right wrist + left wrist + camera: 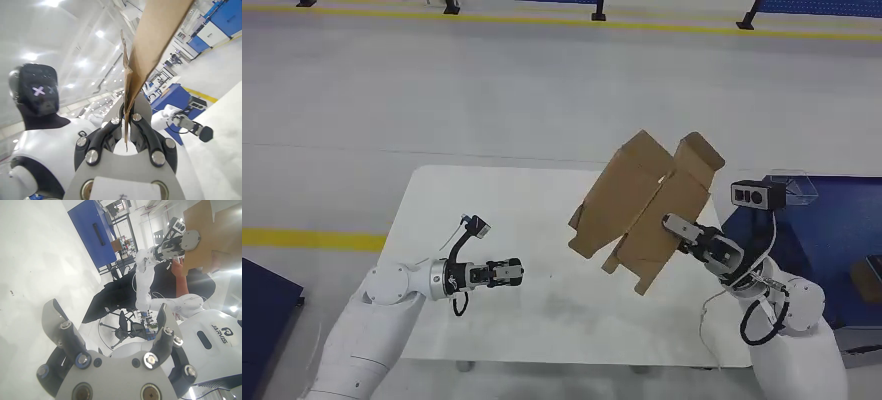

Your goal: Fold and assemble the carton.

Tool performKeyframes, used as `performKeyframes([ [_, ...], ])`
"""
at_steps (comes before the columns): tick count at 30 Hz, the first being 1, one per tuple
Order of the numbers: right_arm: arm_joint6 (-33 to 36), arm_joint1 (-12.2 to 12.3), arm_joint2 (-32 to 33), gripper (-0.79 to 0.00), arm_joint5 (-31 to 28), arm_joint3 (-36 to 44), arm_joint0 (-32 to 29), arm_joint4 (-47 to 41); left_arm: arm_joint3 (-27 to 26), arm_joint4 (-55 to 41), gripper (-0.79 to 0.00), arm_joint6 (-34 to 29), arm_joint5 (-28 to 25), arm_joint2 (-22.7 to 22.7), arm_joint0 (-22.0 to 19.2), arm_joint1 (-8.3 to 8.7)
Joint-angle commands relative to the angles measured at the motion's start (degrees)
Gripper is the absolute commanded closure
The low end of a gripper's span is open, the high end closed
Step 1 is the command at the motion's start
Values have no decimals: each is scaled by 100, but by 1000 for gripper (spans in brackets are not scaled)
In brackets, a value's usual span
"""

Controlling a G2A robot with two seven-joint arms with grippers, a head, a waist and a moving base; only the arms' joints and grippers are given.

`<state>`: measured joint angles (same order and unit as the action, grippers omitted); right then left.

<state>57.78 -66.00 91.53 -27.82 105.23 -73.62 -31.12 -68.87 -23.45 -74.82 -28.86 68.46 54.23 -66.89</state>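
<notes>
A flattened brown carton [647, 205] is held tilted up above the right half of the white table [482, 200]. My right gripper [672, 221] is shut on its lower right edge. In the right wrist view the cardboard edge [143, 47] runs straight down between the right gripper's [126, 110] closed fingers. My left gripper [514, 271] hovers over the table's left front part, well apart from the carton, open with nothing in it. In the left wrist view its fingers [54, 313] spread wide, and the carton [200, 228] shows far off.
A blue cabinet [827, 235] stands just right of the table, beside the right arm. Another blue object [262, 300] sits off the table's left front corner. Bare table surface lies between the left gripper and the carton.
</notes>
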Motion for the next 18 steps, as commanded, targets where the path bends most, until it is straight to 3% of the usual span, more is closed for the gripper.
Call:
performKeyframes([
  [1, -84, -10, -131, 0, -163, -25, -4, 199, 0, 0, -785, 0, 0, 0, 0, 0],
  [13, -98, -12, -201, 0, -188, -56, 19, 135, 0, 0, -785, 0, 0, 0, 0, 0],
  [18, -654, 76, 863, 0, -877, 967, -39, 2320, 0, 0, -785, 0, 0, 0, 0, 0],
])
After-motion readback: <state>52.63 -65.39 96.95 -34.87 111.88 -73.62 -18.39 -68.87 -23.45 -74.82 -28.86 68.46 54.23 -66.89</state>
